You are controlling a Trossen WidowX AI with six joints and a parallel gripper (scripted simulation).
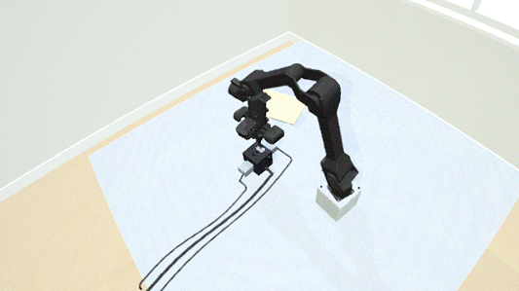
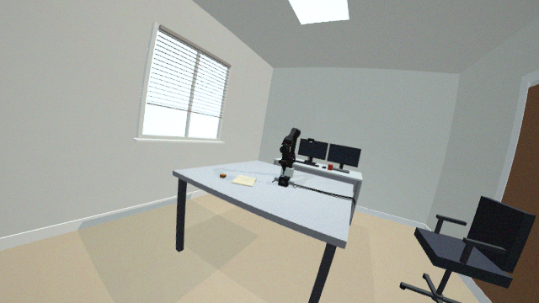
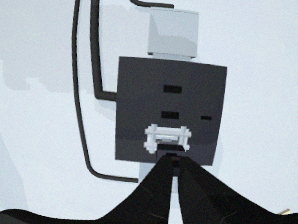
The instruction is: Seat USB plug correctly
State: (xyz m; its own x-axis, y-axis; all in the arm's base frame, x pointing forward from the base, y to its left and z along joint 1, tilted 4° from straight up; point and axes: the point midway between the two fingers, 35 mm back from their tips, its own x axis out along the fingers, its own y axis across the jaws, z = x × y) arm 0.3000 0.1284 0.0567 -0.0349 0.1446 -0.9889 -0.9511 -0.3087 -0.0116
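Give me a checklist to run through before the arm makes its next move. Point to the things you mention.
1. Black gripper (image 1: 259, 142) (image 2: 285, 175) (image 3: 173, 164) shut on the white-and-black USB plug (image 1: 260, 146) (image 3: 167, 132): ok.
2. Plug the right way round: cannot tell.
3. Plug fully seated in the black power cube (image 1: 253, 154) (image 2: 283, 183) (image 3: 140, 110): cannot tell.
4. Thin dark cables (image 1: 210, 231) (image 3: 94, 50) off the cube's top: ok.
5. Flat yellow square sheet (image 1: 287, 110) (image 2: 244, 181) on the table: ok.
6. Plug released, arm clear: not ok.
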